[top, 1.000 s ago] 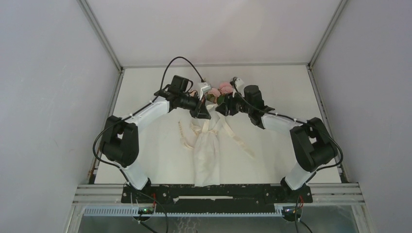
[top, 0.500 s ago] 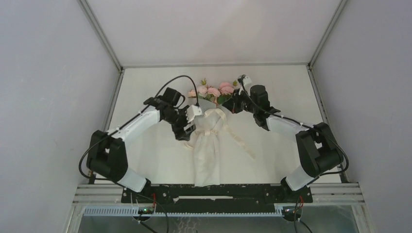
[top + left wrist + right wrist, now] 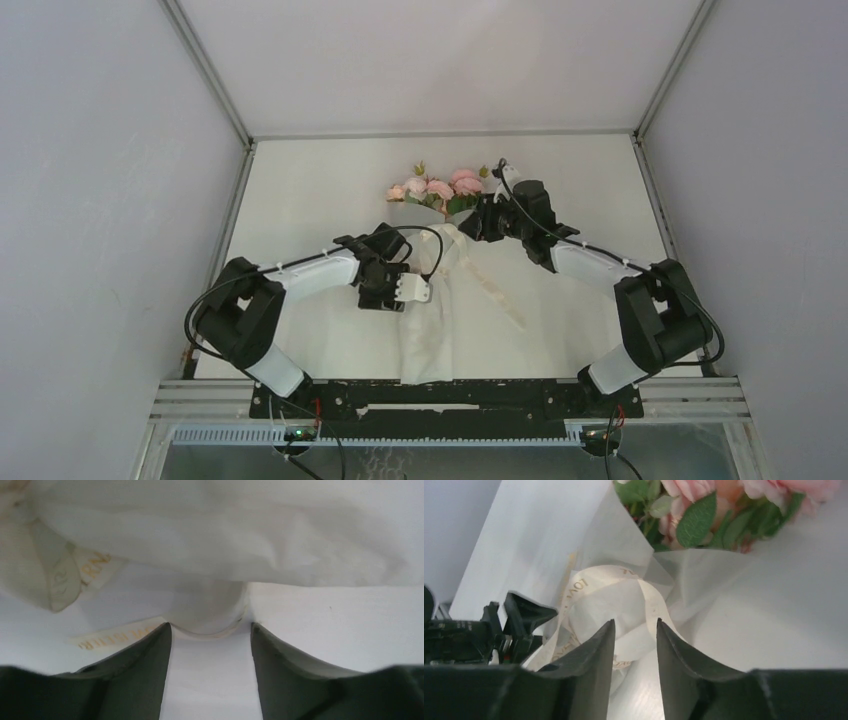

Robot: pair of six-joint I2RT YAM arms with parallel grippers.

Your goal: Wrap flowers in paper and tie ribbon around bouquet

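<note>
- The bouquet (image 3: 440, 300) lay lengthwise in the middle of the tabletop (image 3: 300, 190), its blooms at the far end and its foot at the near edge between the two arm bases.
- The flowers (image 3: 440, 187), pale pink with green leaves, stuck out of the bouquet's far end.
- The paper (image 3: 430, 335) sheathed the stems as a long white wrap, narrow at the bouquet's neck and wider and creased toward its near end.
- The ribbon (image 3: 497, 293), a cream strip with printed lettering, went round the bouquet's neck just below the blooms. One loose tail trailed off to the bouquet's right across the tabletop.
- The left gripper (image 3: 400, 292) sat low against the bouquet's left flank, about halfway along the wrap.
- In the left wrist view its jaws were spread wide with a curved bit of ribbon between them. The ribbon (image 3: 207, 632) lay at the tips, with folds of paper (image 3: 225, 540) beyond.
- The right gripper (image 3: 478, 222) stood at the bouquet's right side, level with the neck and just beside the leaves.
- In the right wrist view its jaws were partly apart, with a narrow gap, and the ribbon band (image 3: 624, 595) showed at and past the tips. I cannot tell whether the tips touched it, and no clamp on it was visible.
</note>
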